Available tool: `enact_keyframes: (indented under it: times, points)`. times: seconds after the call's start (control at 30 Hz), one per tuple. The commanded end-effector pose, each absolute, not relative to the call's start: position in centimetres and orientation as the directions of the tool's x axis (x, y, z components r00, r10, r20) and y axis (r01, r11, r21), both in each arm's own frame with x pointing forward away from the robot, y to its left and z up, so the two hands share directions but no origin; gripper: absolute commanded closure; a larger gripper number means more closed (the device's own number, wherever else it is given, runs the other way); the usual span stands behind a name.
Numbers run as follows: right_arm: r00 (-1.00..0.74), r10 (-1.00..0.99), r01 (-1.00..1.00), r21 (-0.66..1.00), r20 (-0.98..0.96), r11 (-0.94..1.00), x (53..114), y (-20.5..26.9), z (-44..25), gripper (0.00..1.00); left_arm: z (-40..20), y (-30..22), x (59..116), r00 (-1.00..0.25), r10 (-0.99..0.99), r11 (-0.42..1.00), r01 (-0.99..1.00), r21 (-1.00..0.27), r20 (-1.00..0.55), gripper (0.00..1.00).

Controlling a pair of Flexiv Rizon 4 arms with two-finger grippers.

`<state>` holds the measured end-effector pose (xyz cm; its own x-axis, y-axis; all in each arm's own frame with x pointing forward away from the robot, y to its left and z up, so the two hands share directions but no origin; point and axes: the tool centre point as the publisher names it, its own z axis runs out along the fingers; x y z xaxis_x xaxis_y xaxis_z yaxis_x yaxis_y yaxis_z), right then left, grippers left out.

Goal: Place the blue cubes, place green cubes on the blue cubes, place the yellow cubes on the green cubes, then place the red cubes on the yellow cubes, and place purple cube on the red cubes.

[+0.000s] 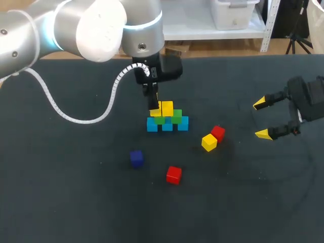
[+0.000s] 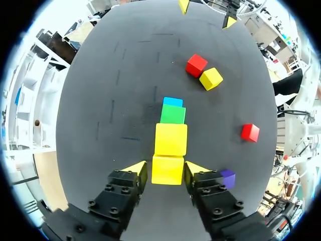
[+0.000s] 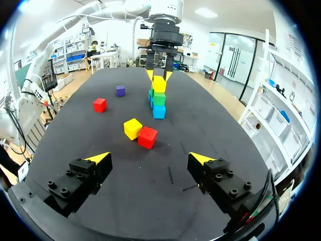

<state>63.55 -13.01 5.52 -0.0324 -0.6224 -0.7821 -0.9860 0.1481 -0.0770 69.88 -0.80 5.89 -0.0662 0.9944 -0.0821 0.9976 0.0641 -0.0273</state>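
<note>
Left end effector [image 2: 167,168]: letting go of yellow cube [image 2: 167,174] on stack [image 1: 167,122], middle of table [image 1: 61,202], well off every edge | right end effector [image 1: 264,119]: spread, near right edge | loose pair [image 1: 209,142] between them.

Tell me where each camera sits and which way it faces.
Head view: above and behind the robot, looking down on the table; left arm enters left, right fingers right.
Left wrist view: on the left wrist, looking down past the left fingers, opening around a yellow cube at the stack.
Right wrist view: on the right wrist, facing across the table toward the stack; its open fingers show.
Shared: all show the stack.
</note>
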Motion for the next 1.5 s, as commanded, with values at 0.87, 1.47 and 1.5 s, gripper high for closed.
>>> enact_keyframes:
  times: [0.87, 1.47, 1.5]
  points:
    - [-0.031, -0.621, -0.986, -0.078, -0.783, 0.148, 63.6, -13.0, 5.5, 0.0, 8.3, 3.2, 68.3, -0.076, 0.991, 0.077, 0.997, 0.001, -0.114, 1.0]
    - [-0.031, -0.621, -0.986, -0.078, -0.783, 0.148, 63.6, -13.0, 5.5, 0.0, 6.1, 1.9, 69.2, -0.067, 0.991, 0.063, 0.997, -0.037, -0.118, 1.0]
    - [-0.031, -0.621, -0.986, -0.078, -0.783, 0.148, 63.6, -13.0, 5.5, 0.0, 6.1, 1.8, 69.2, -0.067, 0.991, 0.063, 0.997, -0.038, -0.119, 1.0]
